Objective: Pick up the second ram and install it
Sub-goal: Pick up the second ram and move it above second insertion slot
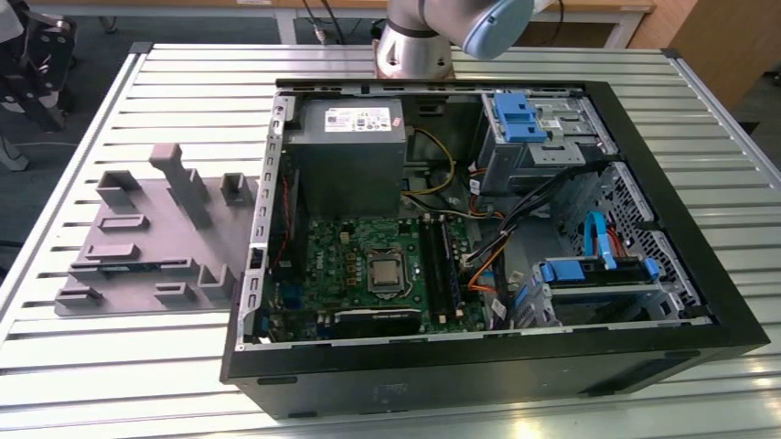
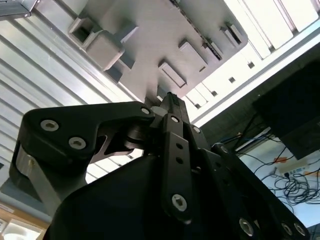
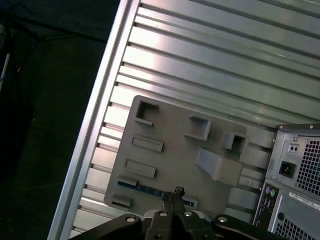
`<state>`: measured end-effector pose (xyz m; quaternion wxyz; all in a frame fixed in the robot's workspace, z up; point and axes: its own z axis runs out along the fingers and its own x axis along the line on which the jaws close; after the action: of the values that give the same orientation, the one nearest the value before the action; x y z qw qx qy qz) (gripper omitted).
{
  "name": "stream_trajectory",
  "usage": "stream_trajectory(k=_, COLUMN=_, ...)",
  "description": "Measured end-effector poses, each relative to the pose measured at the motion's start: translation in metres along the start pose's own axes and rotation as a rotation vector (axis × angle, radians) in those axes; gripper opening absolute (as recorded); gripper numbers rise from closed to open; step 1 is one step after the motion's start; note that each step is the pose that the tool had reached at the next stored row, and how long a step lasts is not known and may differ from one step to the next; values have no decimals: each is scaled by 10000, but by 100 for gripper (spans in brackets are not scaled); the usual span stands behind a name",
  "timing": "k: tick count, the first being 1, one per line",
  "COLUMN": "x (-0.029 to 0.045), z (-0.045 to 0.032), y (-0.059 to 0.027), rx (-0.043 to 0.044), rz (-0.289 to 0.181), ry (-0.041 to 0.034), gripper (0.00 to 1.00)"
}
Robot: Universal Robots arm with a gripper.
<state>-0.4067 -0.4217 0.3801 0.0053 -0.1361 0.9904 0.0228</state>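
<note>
**Gripper closed and empty above the tray, second ram in its tray slot**

- Gripper: in both wrist views the fingertips are pinched together with nothing between them. It hangs above the grey holder tray and does not touch it.
- The second ram sits in a long slot along one edge of the tray. In the first wrist view it reads as a thin dark blue strip. The fingertips cover its middle stretch, and its chips can't be made out.
- In the second wrist view the gripper's own body covers only a small part of the tray. Beyond the tip there are raised grey blocks.
- Exterior view: the tray is at the exterior view's left on the slatted metal table.
- The open PC case is just beside the tray, toward the exterior view's right. Its motherboard is in the lower middle of the case.
- The arm is cut off by the top edge of the frame.
- The memory slots beside the CPU socket are dark strips. Whether any of them is filled can't be told.
</note>
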Motion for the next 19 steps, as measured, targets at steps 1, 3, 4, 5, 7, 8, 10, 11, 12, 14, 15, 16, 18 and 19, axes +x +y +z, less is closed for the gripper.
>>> stream_trajectory(k=1, x=0, z=1, y=0, rx=-3, rz=-132, ry=5, gripper=11)
stream_trajectory(k=3, x=0, z=0, y=0, rx=-6, rz=-390, ry=17, gripper=11)
stream_trajectory(k=4, x=0, z=0, y=0, rx=-9, rz=-527, ry=23, gripper=11)
stream_trajectory(k=5, x=0, z=1, y=0, rx=-11, rz=-644, ry=28, gripper=11)
stream_trajectory(k=7, x=0, z=0, y=0, rx=-14, rz=-845, ry=37, gripper=11)
stream_trajectory(k=8, x=1, z=0, y=0, rx=-15, rz=-927, ry=41, gripper=11)
stream_trajectory(k=10, x=1, z=0, y=0, rx=-17, rz=-1043, ry=46, gripper=11)
stream_trajectory(k=11, x=1, z=0, y=0, rx=-18, rz=-1068, ry=47, gripper=11)
stream_trajectory(k=12, x=1, z=0, y=0, rx=-18, rz=-1072, ry=47, gripper=11)
stream_trajectory(k=14, x=1, z=0, y=0, rx=-18, rz=-1074, ry=47, gripper=11)
stream_trajectory(k=15, x=0, z=0, y=0, rx=-18, rz=-1074, ry=47, gripper=11)
stream_trajectory(k=16, x=0, z=0, y=0, rx=-18, rz=-1074, ry=47, gripper=11)
stream_trajectory(k=18, x=0, z=0, y=0, rx=-18, rz=-1075, ry=47, gripper=11)
stream_trajectory(k=19, x=0, z=0, y=0, rx=-18, rz=-1076, ry=47, gripper=11)
